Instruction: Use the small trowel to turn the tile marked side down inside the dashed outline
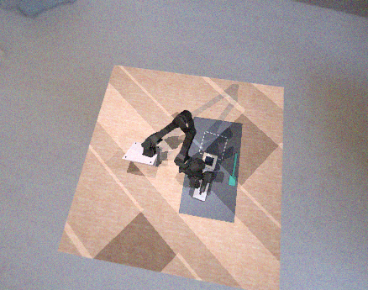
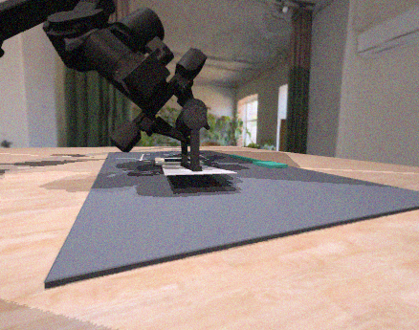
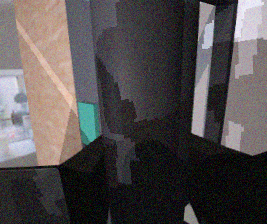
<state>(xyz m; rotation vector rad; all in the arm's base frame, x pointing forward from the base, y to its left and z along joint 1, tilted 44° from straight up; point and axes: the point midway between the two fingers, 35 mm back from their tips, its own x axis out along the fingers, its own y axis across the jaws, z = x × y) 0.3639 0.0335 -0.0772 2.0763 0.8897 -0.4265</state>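
Observation:
The small trowel has a pale flat blade (image 1: 200, 195) (image 2: 211, 171) and a dark handle (image 3: 143, 60). My gripper (image 1: 202, 186) (image 2: 187, 121) is shut on the handle. The blade hangs roughly level a little above the mat (image 1: 218, 212) (image 2: 147, 227), with its shadow beneath. The tile (image 1: 209, 161) is a pale-rimmed square with a dark square on its upper face. It lies across the near edge of the dashed outline (image 1: 205, 132), partly inside. In the exterior view the tile (image 2: 159, 161) is partly hidden behind the gripper's fingers. The wrist view does not show the tile clearly.
A teal long-handled tool (image 1: 232, 180) (image 2: 272, 165) (image 3: 87, 120) lies along the mat's right side. The arm's white base plate (image 1: 138, 154) is left of the mat on the wooden table (image 1: 117, 191).

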